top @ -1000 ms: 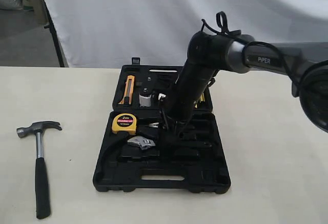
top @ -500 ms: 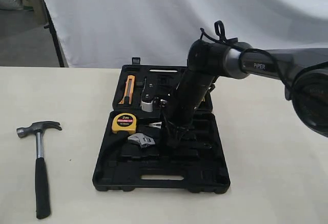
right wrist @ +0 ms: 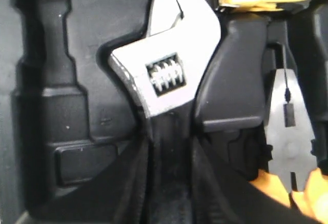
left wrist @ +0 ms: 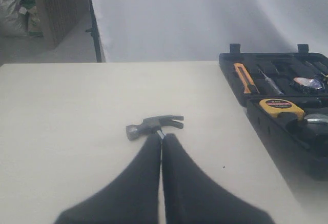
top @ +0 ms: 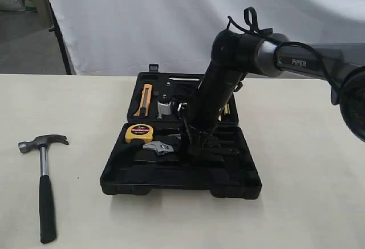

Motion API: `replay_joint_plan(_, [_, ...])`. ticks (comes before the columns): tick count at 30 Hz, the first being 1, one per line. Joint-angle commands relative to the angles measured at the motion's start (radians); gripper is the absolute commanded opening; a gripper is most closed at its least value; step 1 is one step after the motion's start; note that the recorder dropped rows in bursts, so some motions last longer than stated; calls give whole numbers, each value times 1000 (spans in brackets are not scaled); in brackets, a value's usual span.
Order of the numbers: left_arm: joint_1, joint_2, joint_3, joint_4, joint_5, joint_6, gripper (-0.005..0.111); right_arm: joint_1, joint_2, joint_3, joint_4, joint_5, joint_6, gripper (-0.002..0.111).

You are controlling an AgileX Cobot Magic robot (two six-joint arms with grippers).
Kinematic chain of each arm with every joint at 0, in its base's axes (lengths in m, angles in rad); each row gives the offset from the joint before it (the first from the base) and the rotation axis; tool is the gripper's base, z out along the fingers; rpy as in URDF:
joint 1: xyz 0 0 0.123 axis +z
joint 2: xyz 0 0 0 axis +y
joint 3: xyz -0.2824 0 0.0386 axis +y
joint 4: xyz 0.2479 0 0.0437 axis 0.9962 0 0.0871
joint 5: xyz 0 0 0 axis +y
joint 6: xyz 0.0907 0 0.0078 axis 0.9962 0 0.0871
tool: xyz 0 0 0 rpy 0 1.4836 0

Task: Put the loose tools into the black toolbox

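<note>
Clock is set on the ext. view: 6 = near table edge, 12 = far.

Nearest is the hammer [top: 44, 186]. It lies flat on the table [top: 296, 203], well apart from the toolbox [top: 171, 185], at approx its 9 o'c. The black handle runs 6–12, w/ the steel head at the 12 end and its claw end pointing to 3. Nothing grips it in ext. view.

My L claw [left wrist: 161, 137] has its fingers [left wrist: 138, 183] together, only a hairline btwn them, nothing held. In the L wrist view the tips line up w/ the hammer head, and the handle is hidden behind the fingers. L claw isn't seen in ext. view.

Next is the toolbox, open, w/ the base half near and the lid half at 12. My R arm [top: 217, 95] comes in from approx 2 o'c and dips into the base half.

R claw [right wrist: 169, 142] is clamped on the wrench [right wrist: 164, 75], w/ a finger [right wrist: 128, 188] tight against each side of the black handle. The silver head w/ its thumbwheel sticks out past the tips. The wrench is in the base half over the moulded recesses; can't tell if it's fully seated.

In ext. view the wrench head is just at 5 o'c of the yellow tape measure [top: 138, 133], which sits in the base's 10–11 o'c corner. Orange-handled pliers [right wrist: 287, 152] lie in the base just beside the wrench (R wrist view).

Farther, the lid half holds an orange utility knife [top: 145, 99] at its 9 o'c side, lying 6–12. Toward 3 from it is a small tape roll [left wrist: 306, 83], blue-white-red tint, blurry.

Farthest is the white backdrop [top: 142, 21].
</note>
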Motion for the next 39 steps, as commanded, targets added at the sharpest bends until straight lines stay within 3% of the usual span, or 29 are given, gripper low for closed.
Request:
replay_joint_plan(1, [-5, -3, 2, -8, -1, 0, 1, -4, -18, -1, 3, 6, 22, 0])
replay_joint_plan(18, [-5, -3, 2, -8, -1, 0, 1, 139, 75, -1, -355, -70, 242, 0])
replay_joint_plan(28, [-5, -3, 2, -8, -1, 0, 1, 147, 75, -1, -369, -75, 284, 1])
replay_joint_plan(32, [-5, -3, 2, -8, -1, 0, 1, 147, 75, -1, -369, -80, 291, 27])
replay_joint_plan(36, [-5, -3, 2, -8, -1, 0, 1, 147, 75, -1, -365, -73, 285, 64])
replay_joint_plan(39, [-5, -3, 2, -8, -1, 0, 1, 147, 61, -3, -365, -70, 282, 76])
